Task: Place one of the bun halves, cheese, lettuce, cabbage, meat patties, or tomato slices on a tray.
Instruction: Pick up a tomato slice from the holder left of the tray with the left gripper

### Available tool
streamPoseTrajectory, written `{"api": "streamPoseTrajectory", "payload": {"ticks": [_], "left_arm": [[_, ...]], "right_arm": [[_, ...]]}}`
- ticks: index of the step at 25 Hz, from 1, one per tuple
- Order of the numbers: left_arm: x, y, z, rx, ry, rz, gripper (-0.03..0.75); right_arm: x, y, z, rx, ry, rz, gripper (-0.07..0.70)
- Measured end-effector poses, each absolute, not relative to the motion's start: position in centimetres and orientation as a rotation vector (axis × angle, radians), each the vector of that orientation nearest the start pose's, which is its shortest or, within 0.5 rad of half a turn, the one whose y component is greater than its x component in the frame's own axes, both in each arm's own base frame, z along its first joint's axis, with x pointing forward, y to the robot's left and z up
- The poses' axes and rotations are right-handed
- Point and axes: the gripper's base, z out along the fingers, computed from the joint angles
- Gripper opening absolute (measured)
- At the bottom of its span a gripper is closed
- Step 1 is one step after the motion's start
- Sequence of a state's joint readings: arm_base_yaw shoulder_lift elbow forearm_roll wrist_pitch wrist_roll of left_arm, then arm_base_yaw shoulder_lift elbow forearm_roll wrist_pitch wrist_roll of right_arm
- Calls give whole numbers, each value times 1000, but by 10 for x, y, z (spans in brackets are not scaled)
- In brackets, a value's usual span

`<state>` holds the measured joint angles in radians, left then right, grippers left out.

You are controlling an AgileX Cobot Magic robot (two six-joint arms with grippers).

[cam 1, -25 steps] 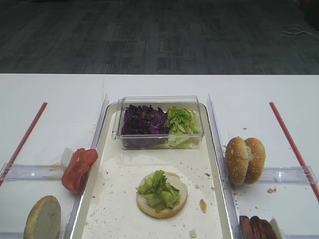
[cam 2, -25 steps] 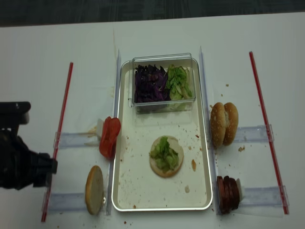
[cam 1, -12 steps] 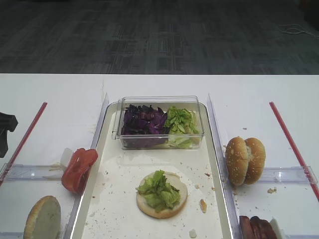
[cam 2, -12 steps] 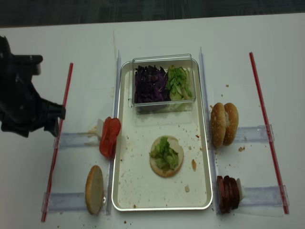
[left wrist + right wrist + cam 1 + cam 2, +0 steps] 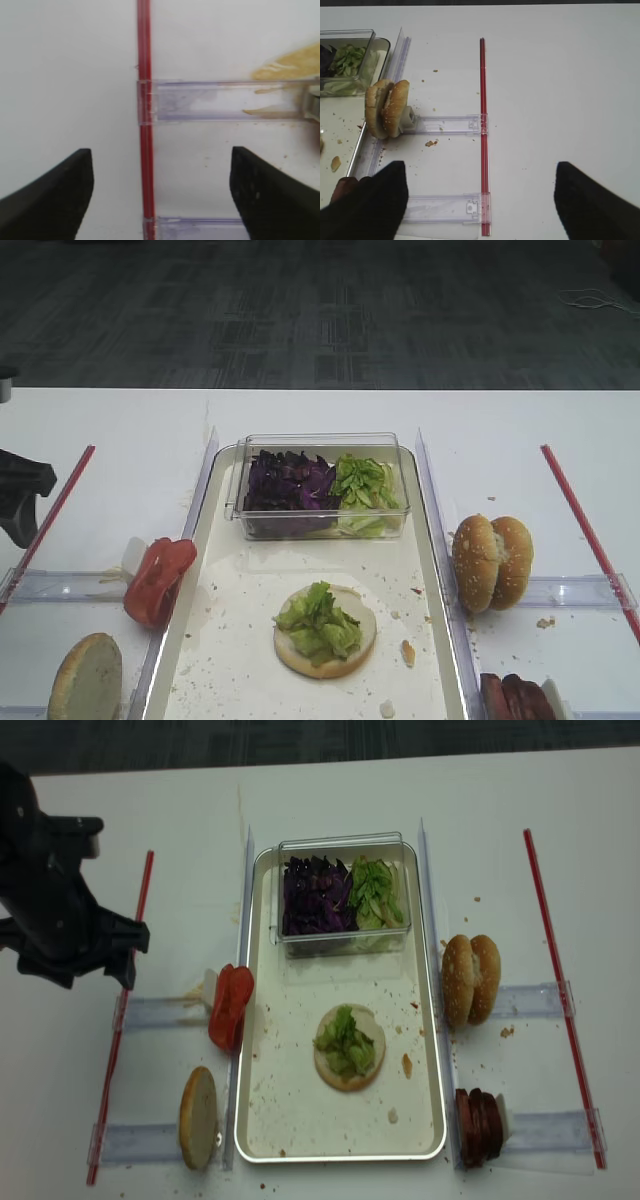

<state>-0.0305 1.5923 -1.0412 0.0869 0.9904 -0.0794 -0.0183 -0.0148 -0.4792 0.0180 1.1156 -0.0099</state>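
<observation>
Two black grippers for you, left gripper spread wide over the red strip, right gripper parted too, glossy red tomato slices beside the long silvery tray.

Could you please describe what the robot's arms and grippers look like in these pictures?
The left arm is bulky, angular and matte black, without visible markings or cables. Both grippers carry broad, black, wedge-shaped fingers: left, right. The right arm itself is out of view.

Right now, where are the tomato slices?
In the overhead view, the tomato slices stand on edge just outside the tray's left rim, above the lone bun half.
</observation>
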Motion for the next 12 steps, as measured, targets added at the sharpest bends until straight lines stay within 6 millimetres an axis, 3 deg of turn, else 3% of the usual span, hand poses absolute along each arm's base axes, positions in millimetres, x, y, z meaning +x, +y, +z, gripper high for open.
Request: {"api": "streamPoseTrajectory", "payload": {"ticks": [5,12], "left_arm": [[286,-51,222,210,3000,45,550],[266,-129,223,520,2908,-25,550]], "right_arm": [[-7,2,267,7,2106,5,626],[-7,2,267,7,2106,5,626]]}}
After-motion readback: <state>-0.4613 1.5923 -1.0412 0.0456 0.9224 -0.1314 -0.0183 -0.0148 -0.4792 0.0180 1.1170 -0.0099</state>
